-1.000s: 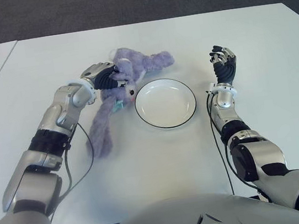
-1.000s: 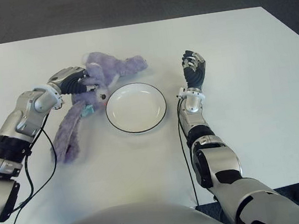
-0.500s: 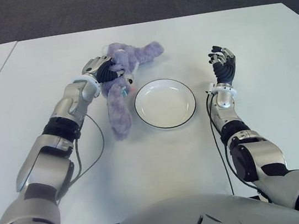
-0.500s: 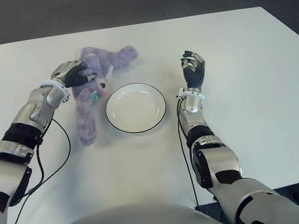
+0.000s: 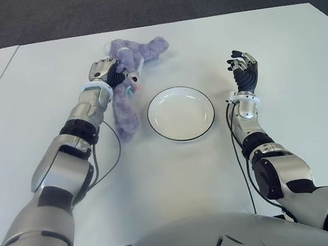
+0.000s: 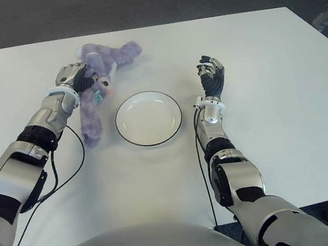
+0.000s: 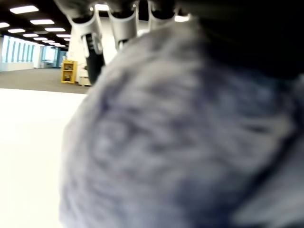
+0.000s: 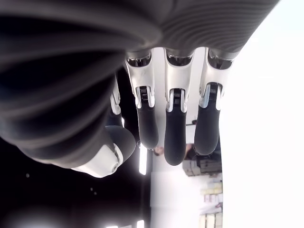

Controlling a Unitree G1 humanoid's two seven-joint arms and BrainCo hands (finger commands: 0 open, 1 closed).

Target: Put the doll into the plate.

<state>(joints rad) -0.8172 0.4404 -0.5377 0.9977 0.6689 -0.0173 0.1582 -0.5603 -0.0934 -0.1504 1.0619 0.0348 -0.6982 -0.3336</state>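
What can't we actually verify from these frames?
- Left wrist view: the purple plush doll fills the frame as a blur, so the left hand's finger contact on it is hidden.
- Eye views: the hand covers part of the doll, and its face is too small to read.
- Right wrist view: the open right hand and part of the table show; the plate is out of view.

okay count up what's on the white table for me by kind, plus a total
Fluffy purple plush doll, against the left hand: 1
Round white plate with black rim, nothing in it: 1
Total: 2
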